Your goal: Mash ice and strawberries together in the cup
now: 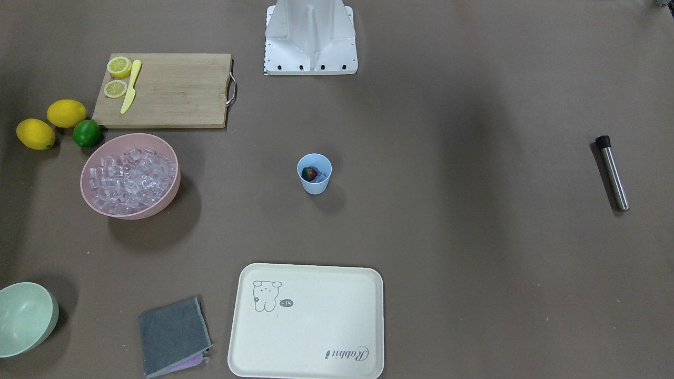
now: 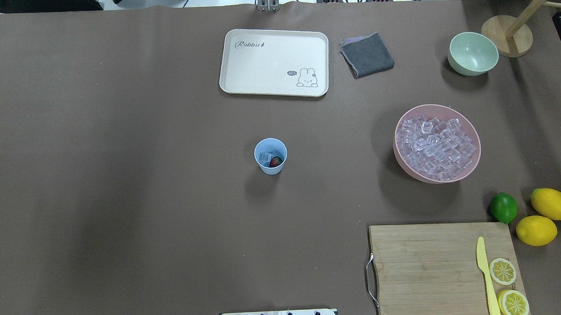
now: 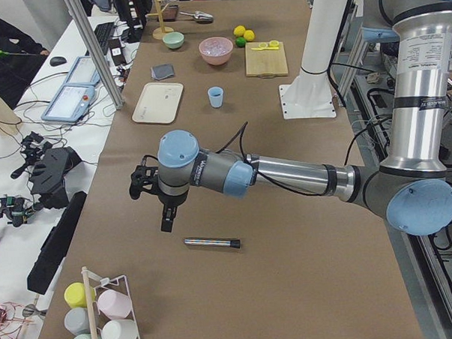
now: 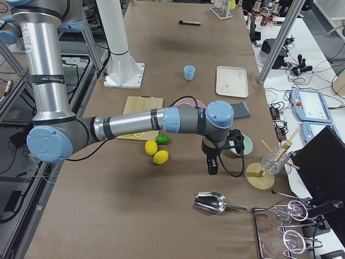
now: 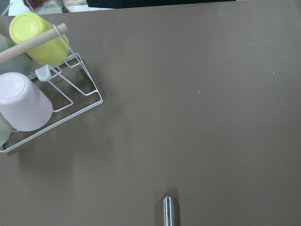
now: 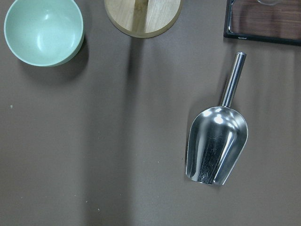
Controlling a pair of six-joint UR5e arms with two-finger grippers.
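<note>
The cup [image 1: 314, 181], a small light-blue tapered plastic tumbler with plain walls and no handle, stands upright near the middle of the brown table cover, well apart from everything else. Inside it lie one red strawberry [image 1: 310, 173] with a green top and a few clear, glossy ice cubes [image 2: 264, 156] beside it. Many more such cubes fill the wide pink bowl [image 1: 134, 215], which sits just beside a wooden cutting board [image 1: 174, 92].

The only readable writing is the script word "Rabbit" on the cream rectangular tray [image 1: 316, 316]. The tray also bears a line-drawn bunny and a speech bubble too small to read.

A smooth steel muddler [image 1: 613, 176] with a black end lies flat toward the robot's left. The left gripper [image 3: 166, 217] hangs above the table near that muddler. The right gripper [image 4: 212, 168] hangs near a shiny metal scoop [image 6: 216, 143] and a pale green bowl [image 6: 43, 30]. For both, I cannot tell whether the fingers are spread or closed.
</note>
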